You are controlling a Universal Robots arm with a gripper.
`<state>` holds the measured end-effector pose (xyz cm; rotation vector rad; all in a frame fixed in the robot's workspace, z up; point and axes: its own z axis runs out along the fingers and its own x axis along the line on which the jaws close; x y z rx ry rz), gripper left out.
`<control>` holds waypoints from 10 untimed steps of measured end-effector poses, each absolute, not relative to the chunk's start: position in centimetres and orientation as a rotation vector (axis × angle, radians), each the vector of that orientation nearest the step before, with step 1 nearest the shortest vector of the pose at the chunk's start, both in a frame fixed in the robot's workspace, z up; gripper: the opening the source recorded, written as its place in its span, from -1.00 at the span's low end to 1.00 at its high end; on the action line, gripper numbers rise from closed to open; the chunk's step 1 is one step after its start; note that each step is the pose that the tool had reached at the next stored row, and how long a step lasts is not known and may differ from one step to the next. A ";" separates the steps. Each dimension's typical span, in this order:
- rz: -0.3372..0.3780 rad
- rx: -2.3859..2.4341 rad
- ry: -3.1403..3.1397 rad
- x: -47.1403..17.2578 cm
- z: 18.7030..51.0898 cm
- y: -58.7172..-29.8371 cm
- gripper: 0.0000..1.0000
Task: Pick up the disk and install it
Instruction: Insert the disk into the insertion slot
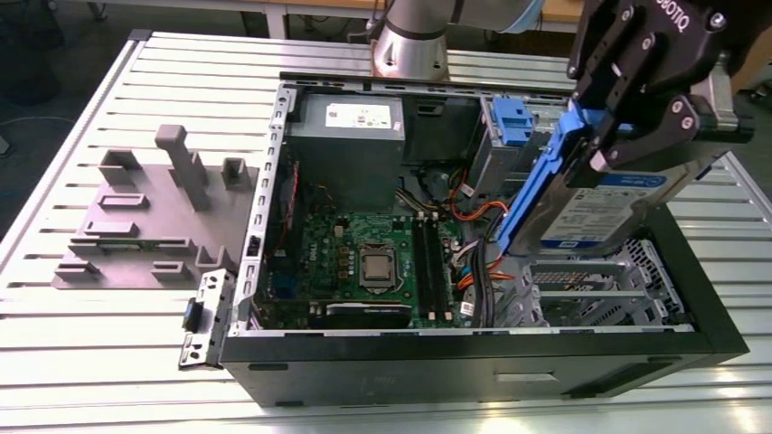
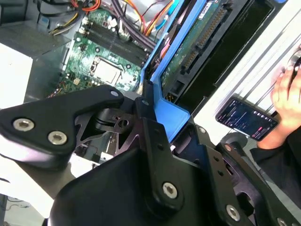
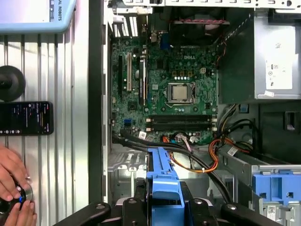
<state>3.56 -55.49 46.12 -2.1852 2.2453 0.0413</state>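
The disk (image 1: pixel 603 212), a silver drive with a white-and-blue label in a blue carrier frame, hangs tilted on edge over the right end of the open computer case (image 1: pixel 483 357). My black gripper (image 1: pixel 613 149) is shut on its upper part, the fingers pressing both faces. In the second wrist view the disk (image 2: pixel 197 42) shows its green circuit side and connector, held by the gripper (image 2: pixel 155 117). In the first wrist view the carrier's blue edge (image 3: pixel 162 179) sticks out from the gripper (image 3: pixel 162 207), above the metal drive cage (image 3: pixel 127 165).
Inside the case lie the motherboard (image 1: pixel 362 262), a grey power supply box (image 1: pixel 350 136), cables and a blue latch (image 1: pixel 513 122). A grey fixture (image 1: pixel 145 217) stands on the slatted table at the exterior view's left. A phone (image 3: pixel 26 117) and a person's hand (image 3: pixel 11 188) are beside the case.
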 end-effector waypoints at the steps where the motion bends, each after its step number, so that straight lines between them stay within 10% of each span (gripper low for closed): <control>1: 0.041 -2.185 2.245 3.7 46.1 -55.5 -0.27; 10: 0.041 -2.185 2.245 3.8 45.8 -56.1 -0.27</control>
